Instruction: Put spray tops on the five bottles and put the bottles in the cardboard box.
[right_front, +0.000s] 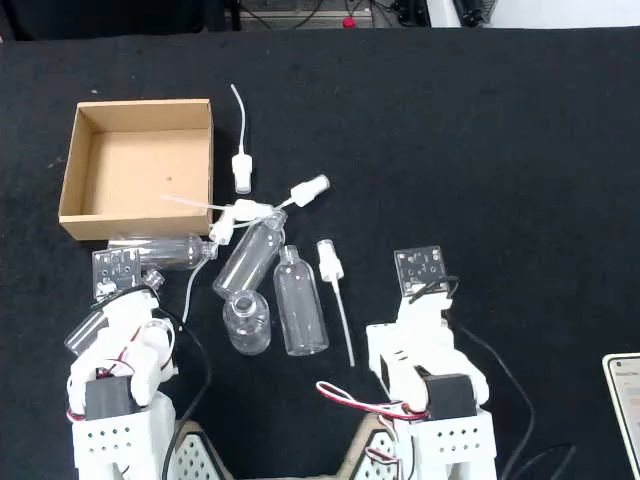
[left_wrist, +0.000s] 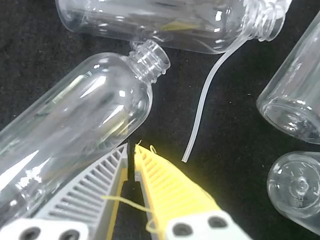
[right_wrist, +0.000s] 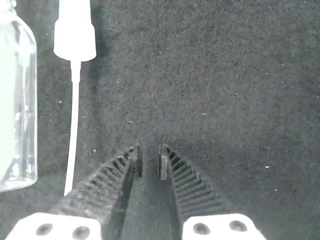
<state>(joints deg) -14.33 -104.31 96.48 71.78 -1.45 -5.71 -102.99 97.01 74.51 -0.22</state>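
Left claw is pressed nearly together with nothing in it, tips just beside the body of a clear bottle lying on its side at the near left. Right claw has a narrow gap between its jaws, also empty, low over the black cloth near a spray top whose dip tube trails toward it.

Cardboard box sits far left with nothing in it. The other bottles and tops are in a loose pile between the box and the arms, and I can see no bottle capped yet.

My read: we're at the first pick. Suggestions:
- Spread the left claw wide before going in. The bottle is round and slick, so it will likely roll if nudged.
- Grip mid-body, close to the shoulder, leaving the neck free and pointed toward the right arm.
- A stray dip tube lies just beside that neck, so don't snag it.
- Right claw should take its top by the collar, not the tube.
- Feed the tube in first, then seat the collar.
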